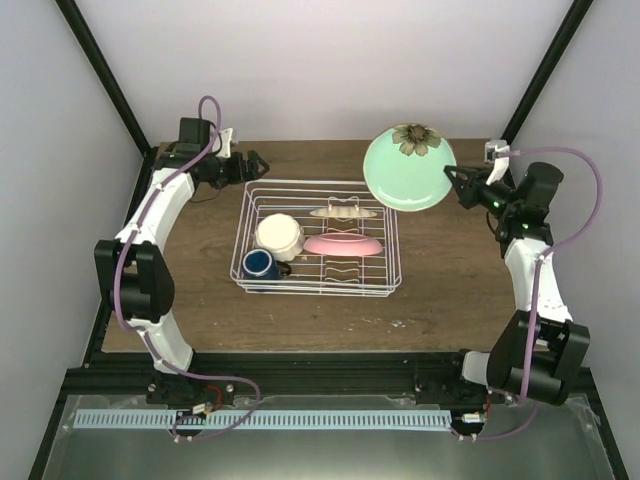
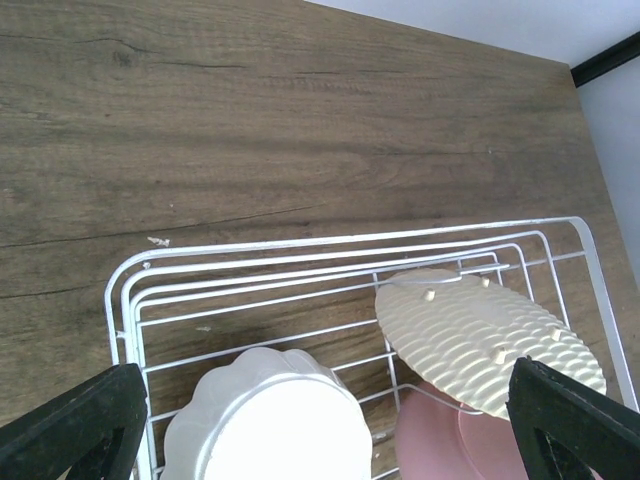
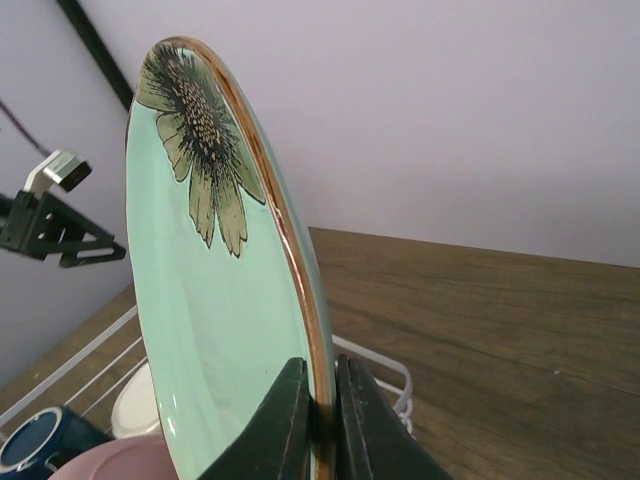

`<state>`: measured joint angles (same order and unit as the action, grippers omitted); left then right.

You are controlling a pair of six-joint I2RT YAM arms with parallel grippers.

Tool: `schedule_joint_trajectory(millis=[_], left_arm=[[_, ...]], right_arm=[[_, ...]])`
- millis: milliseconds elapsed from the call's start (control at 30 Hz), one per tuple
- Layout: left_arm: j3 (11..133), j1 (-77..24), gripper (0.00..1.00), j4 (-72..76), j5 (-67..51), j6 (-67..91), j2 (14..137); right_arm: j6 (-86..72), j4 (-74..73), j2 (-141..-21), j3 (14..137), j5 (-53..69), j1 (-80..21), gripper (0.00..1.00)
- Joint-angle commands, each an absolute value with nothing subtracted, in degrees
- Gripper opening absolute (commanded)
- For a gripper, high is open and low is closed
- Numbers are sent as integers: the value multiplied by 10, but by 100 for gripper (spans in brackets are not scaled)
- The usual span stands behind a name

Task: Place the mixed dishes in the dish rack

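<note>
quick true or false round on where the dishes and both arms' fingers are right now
1. The right fingers pinch the green plate by its rim. True.
2. The blue mug stands outside the dish rack. False: it sits inside the rack, in the near-left corner.
3. The left fingers are open and hold nothing. True.
4. The pink plate is held by the left fingers. False: it rests in the rack.
5. The cream bowl is in the rack beside the mug. True.
</note>
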<state>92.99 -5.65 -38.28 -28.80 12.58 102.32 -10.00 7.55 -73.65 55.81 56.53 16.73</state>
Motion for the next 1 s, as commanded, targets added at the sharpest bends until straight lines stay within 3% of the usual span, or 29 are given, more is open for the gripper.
schedule_joint_trajectory(millis=[0, 367, 967], left_arm=[[922, -54, 100, -367, -299, 117, 1000], [913, -53, 100, -364, -301, 117, 997], [892, -54, 100, -351, -303, 123, 991]], right_arm=[[-62, 68, -698, 561, 600, 135, 1], [9, 1, -659, 565, 529, 39, 1], [57, -120, -571, 555, 580, -6, 1]])
